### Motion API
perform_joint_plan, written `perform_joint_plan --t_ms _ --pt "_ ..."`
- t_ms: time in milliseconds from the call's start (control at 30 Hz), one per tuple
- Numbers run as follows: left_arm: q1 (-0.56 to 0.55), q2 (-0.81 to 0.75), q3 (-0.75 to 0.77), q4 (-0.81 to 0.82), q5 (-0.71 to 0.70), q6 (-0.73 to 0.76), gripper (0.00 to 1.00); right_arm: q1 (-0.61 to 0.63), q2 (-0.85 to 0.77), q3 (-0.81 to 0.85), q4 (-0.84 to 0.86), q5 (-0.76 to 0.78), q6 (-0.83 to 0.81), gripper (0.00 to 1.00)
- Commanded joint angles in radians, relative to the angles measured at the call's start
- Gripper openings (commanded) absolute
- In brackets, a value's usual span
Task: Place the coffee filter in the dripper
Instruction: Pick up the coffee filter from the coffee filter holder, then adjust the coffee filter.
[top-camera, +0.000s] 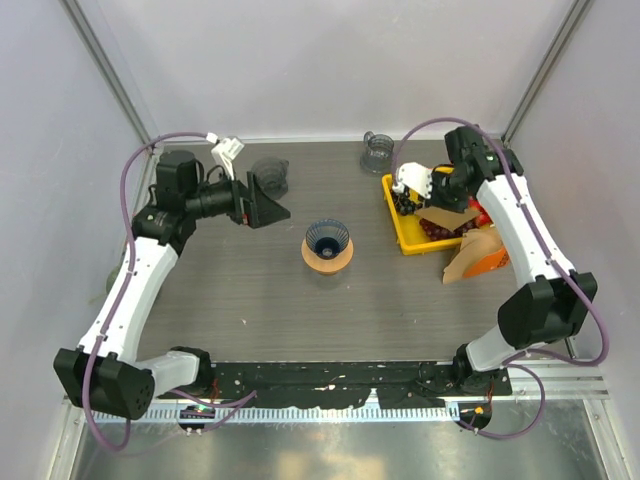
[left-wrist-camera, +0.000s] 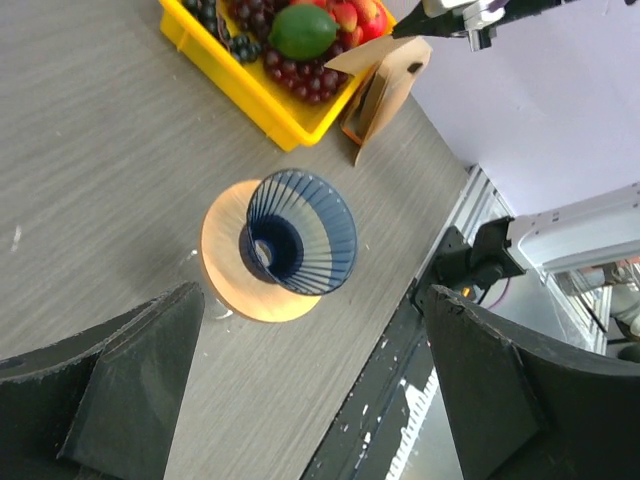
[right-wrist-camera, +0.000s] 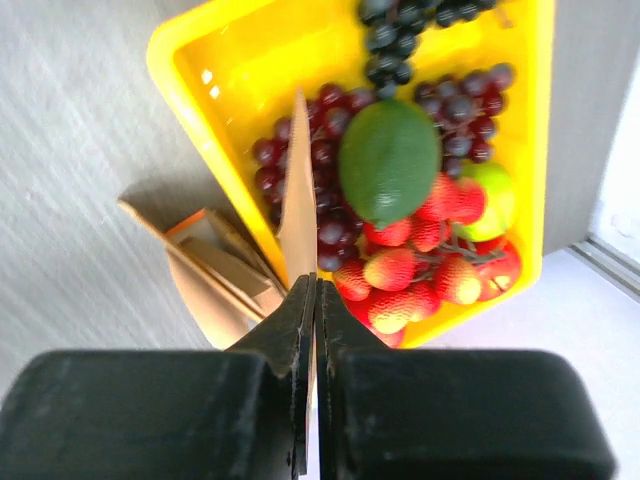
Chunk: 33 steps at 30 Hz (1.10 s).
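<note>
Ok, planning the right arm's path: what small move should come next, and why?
Probably carry the coffee filter toward the dripper: the right gripper is shut on it by the yellow tray, and the dripper stands empty mid-table.

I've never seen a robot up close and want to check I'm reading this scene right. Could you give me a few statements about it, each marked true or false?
1. The right pincer is shut on a brown paper filter. True.
2. The dripper already has a filter inside. False: it is empty.
3. The left pincer grips the dripper. False: it is open, holds nothing and is apart from the dripper.
4. The yellow tray holds a lime, grapes and strawberries. True.
</note>
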Motion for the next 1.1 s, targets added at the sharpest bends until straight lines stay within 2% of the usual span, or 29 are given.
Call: perform_joint_plan --t_ms 0,100,233,433,533,600,700,900,1067 --pt "0.011 0.014 0.143 0.022 -0.051 -0.033 0.96 -0.010 -0.100 0.116 0.089 -0.109 0.197 0.05" --pt "0.013 0.044 0.247 -0.005 -0.092 -0.061 0.99 -0.011 -0.132 0.172 0.166 -0.148 0.315 0.06" --pt "0.010 0.077 0.353 0.050 -0.030 -0.064 0.99 -0.010 -0.149 0.306 0.198 -0.263 0.496 0.05" --pt "-0.043 0.130 0.473 0.097 0.077 0.172 1.00 0.056 -0.156 0.415 0.118 -0.487 0.665 0.05" --pt "-0.087 0.150 0.530 0.056 0.112 0.323 1.00 0.134 -0.185 0.401 0.071 -0.511 0.687 0.05" --pt "-0.141 0.153 0.562 -0.017 0.100 0.483 0.99 0.188 -0.219 0.364 0.083 -0.515 0.717 0.05" --pt "-0.213 0.170 0.591 -0.129 0.080 0.615 0.98 0.258 -0.256 0.311 0.100 -0.519 0.771 0.05" --pt "-0.326 0.192 0.576 -0.223 0.057 0.700 0.98 0.331 -0.282 0.277 0.108 -0.527 0.835 0.06" --pt "-0.405 0.192 0.535 -0.242 0.033 0.692 0.97 0.363 -0.298 0.266 0.112 -0.530 0.849 0.05"
